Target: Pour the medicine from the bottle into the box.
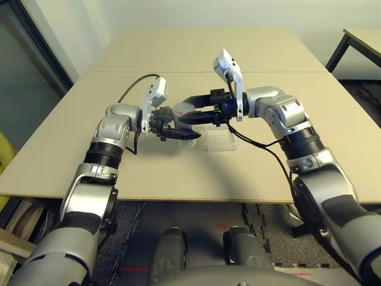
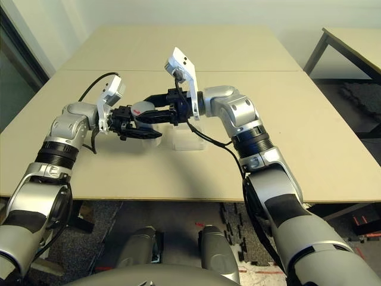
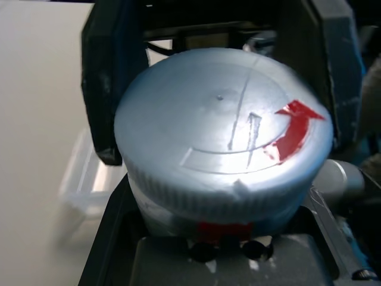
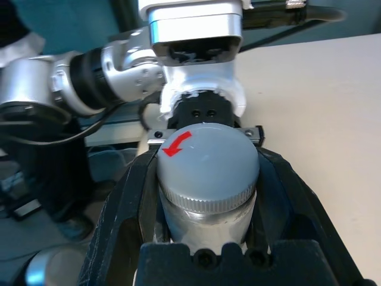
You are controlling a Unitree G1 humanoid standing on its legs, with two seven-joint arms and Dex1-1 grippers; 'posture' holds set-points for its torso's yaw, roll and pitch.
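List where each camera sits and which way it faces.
Left and right eye: on the head, looking forward and down at the table; both forearms show, left gripper and right gripper meeting at the bottle by the box.
Left wrist: looks along its own fingers at the cap.
Right wrist: looks along its own fingers, which flank the cap, toward the left arm.
Shared: all see the bottle; both wrist views see the cap's red arrow.

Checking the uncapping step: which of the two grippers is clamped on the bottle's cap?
The right gripper: its fingers flank the grey, red-arrowed cap. The left gripper instead holds the bottle by its silvery body, below the cap.
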